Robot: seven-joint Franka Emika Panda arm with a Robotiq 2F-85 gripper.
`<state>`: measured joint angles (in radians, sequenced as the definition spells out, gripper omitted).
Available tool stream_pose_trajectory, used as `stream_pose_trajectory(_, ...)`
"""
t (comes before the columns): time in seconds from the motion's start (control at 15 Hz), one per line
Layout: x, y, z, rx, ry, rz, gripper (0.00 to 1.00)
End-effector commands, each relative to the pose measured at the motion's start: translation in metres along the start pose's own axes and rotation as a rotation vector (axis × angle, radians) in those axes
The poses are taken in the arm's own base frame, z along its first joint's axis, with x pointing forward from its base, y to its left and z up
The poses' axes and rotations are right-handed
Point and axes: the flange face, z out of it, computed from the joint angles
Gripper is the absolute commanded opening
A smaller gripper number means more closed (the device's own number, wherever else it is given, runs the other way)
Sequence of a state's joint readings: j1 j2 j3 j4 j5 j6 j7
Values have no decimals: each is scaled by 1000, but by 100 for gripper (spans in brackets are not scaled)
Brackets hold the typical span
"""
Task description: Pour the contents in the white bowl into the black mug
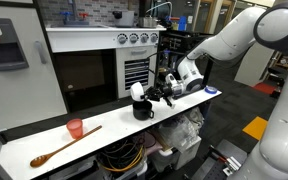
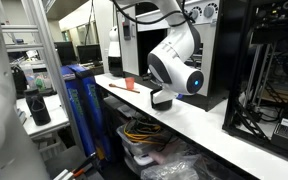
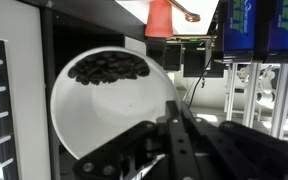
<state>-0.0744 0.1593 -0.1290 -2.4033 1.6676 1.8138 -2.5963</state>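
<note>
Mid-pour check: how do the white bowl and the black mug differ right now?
The white bowl is tipped steeply, held in the fingers; the black mug stands upright on the counter. The bowl is white and shallow, the mug black and taller-walled. The bowl shows dark pieces against its rim; the mug's inside is hidden. Both are round.

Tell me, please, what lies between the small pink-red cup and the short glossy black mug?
In an exterior view, only the handle tip of the wooden spoon, then bare white counter to the black mug.

2 views along counter [image 1: 114, 120], 1 wrist close-up
</note>
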Motion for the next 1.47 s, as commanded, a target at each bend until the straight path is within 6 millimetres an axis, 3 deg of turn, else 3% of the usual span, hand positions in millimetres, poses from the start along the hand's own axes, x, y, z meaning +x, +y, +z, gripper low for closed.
stream_pose_trajectory(0.0,8,7,-8,-14,53,-19,1)
stream_pose_trajectory(0.93,4,0,-7,24,112,3,1)
stream_pose_trajectory(1.4,4,-5,-16,27,151,16,1)
